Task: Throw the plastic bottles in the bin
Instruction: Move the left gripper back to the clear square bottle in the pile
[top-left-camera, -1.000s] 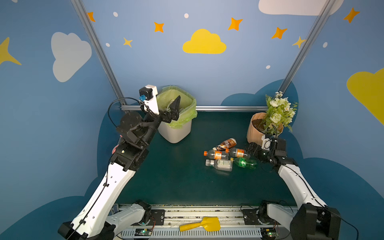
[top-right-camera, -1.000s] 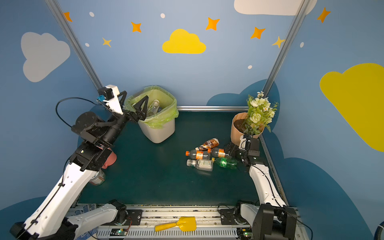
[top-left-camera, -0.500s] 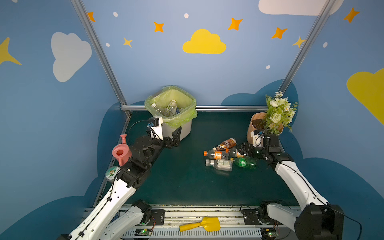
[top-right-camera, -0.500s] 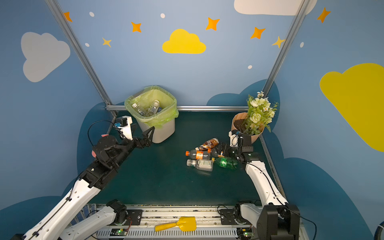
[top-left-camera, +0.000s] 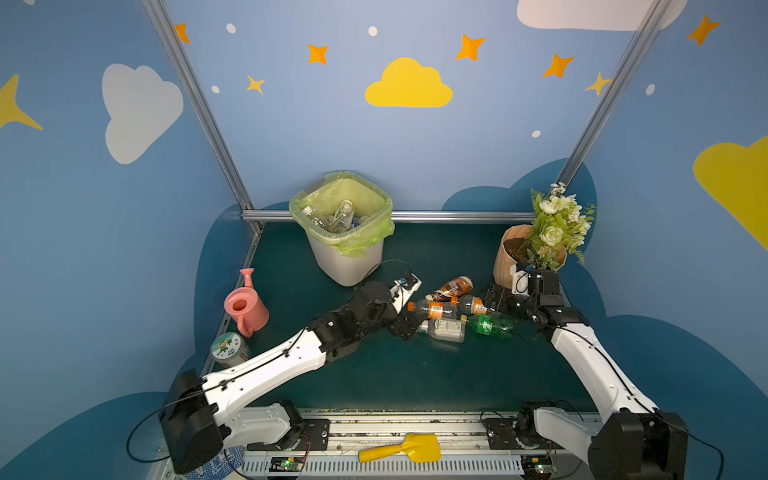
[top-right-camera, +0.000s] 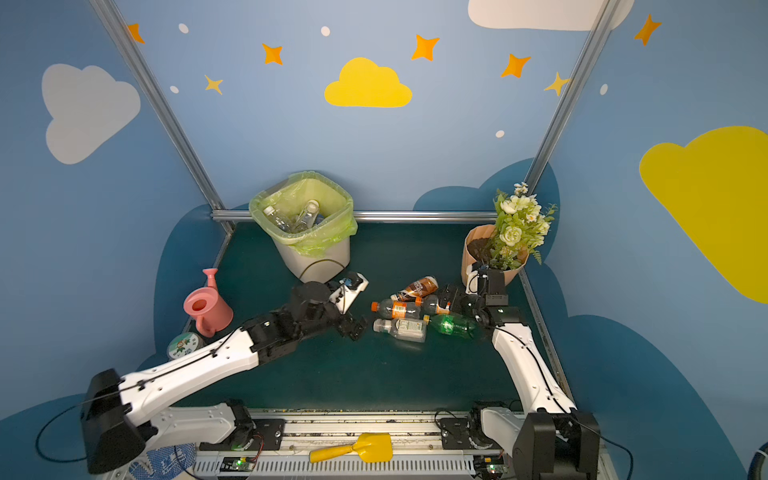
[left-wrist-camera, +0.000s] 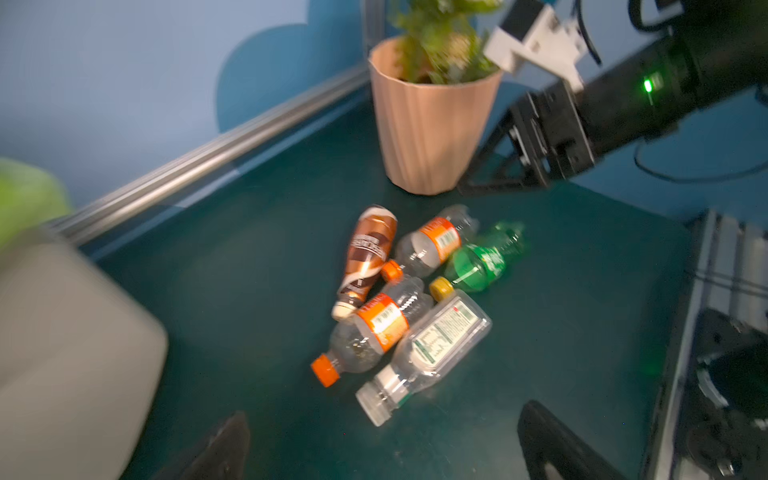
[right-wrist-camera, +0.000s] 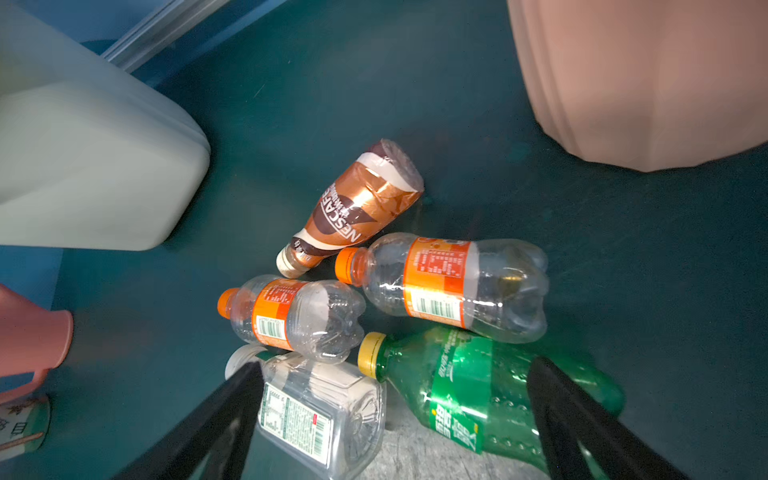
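Note:
Several plastic bottles lie in a cluster on the green mat: a brown one (top-left-camera: 451, 287), two clear orange-label ones (top-left-camera: 432, 308) (top-left-camera: 471, 306), a clear white-capped one (top-left-camera: 442, 328) and a green one (top-left-camera: 488, 326). More bottles lie inside the bin (top-left-camera: 349, 257) at the back. My left gripper (top-left-camera: 405, 328) (left-wrist-camera: 384, 432) is low, just left of the cluster, open and empty, facing the white-capped bottle (left-wrist-camera: 432, 345). My right gripper (top-left-camera: 494, 301) (right-wrist-camera: 395, 374) hovers open at the cluster's right end, over the clear bottle (right-wrist-camera: 320, 411) and the green bottle (right-wrist-camera: 457, 382).
A tan flowerpot (top-left-camera: 509, 257) with flowers stands right behind my right gripper. A pink watering can (top-left-camera: 245, 307) and a round tin (top-left-camera: 226, 349) sit by the left wall. A yellow scoop (top-left-camera: 403, 449) lies on the front rail.
My left arm has swung down from over the bin to the mat beside the bottle cluster, still open. My right gripper edged in over the cluster's right end.

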